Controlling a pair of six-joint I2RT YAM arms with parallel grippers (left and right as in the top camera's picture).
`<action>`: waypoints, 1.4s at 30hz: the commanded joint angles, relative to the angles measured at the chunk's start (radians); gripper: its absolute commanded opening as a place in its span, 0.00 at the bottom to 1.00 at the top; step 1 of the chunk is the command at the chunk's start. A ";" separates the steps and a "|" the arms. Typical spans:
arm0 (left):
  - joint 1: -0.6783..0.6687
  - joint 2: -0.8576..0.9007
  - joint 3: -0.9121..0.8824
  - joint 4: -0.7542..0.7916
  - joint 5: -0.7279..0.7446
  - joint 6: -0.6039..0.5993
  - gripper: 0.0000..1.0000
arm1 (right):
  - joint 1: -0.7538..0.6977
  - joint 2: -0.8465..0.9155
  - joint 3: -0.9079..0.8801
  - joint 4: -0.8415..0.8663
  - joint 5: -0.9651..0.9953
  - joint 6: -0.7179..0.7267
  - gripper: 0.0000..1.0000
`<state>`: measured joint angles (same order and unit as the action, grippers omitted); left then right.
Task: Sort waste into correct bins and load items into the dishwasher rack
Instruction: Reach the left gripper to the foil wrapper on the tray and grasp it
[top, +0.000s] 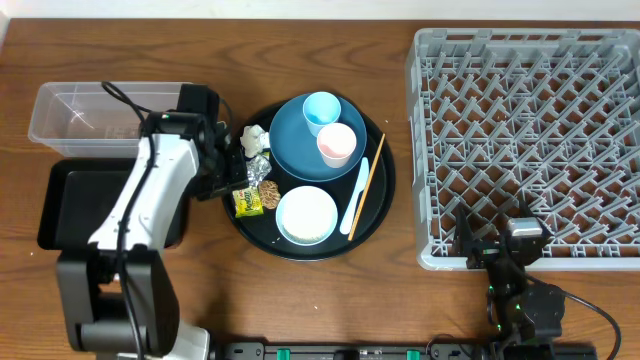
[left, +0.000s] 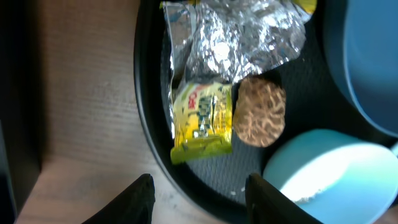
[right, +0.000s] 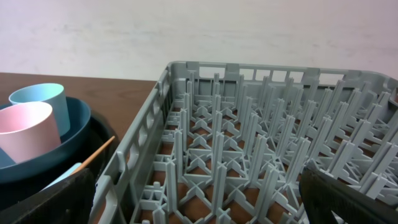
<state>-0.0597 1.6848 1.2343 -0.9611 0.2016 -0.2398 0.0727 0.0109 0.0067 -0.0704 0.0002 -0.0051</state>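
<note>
Left gripper: the left gripper (left: 199, 180) has its black fingers partly apart, with nothing between them. It hangs over the left edge of the big round black tray (left: 148, 118), close to the wrapper.
Right gripper: the right gripper (right: 198, 175) has its fingers wide apart and holds nothing. It sits at the near edge of the large square grey plastic rack with pegs (right: 249, 155).
Wrapper: the crinkly silver snack wrapper with a green-yellow end (left: 205, 118) lies on the round tray, touching the biscuit.
Biscuit: the small round brown biscuit lump (left: 261, 112) lies between the wrapper and the light blue bowl (left: 329, 174).
Tissue: the crumpled white tissue (top: 254, 137) lies on the round tray, just beside the big round blue plate (top: 292, 140).
Cups: the small pale blue cup (top: 322, 110) and the small pink cup (top: 337, 146) stand on the plate.
Spoon and stick: the white spoon (top: 356, 197) and the thin wooden chopstick (top: 368, 188) lie side by side on the right part of the round tray.
Bins: the clear plastic tub (top: 75, 115) and the flat black rectangular tray (top: 65, 205) sit left of the round tray.
</note>
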 joint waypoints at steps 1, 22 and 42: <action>0.004 0.040 -0.002 0.021 -0.016 -0.009 0.49 | 0.006 -0.004 -0.001 -0.005 0.011 -0.008 0.99; -0.011 0.193 -0.007 0.139 -0.075 -0.010 0.49 | 0.006 -0.004 -0.001 -0.005 0.011 -0.008 0.99; -0.060 0.193 -0.065 0.243 -0.092 -0.013 0.49 | 0.006 -0.004 -0.001 -0.005 0.011 -0.008 0.99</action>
<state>-0.1188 1.8702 1.1820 -0.7242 0.1299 -0.2401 0.0727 0.0113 0.0067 -0.0704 0.0002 -0.0051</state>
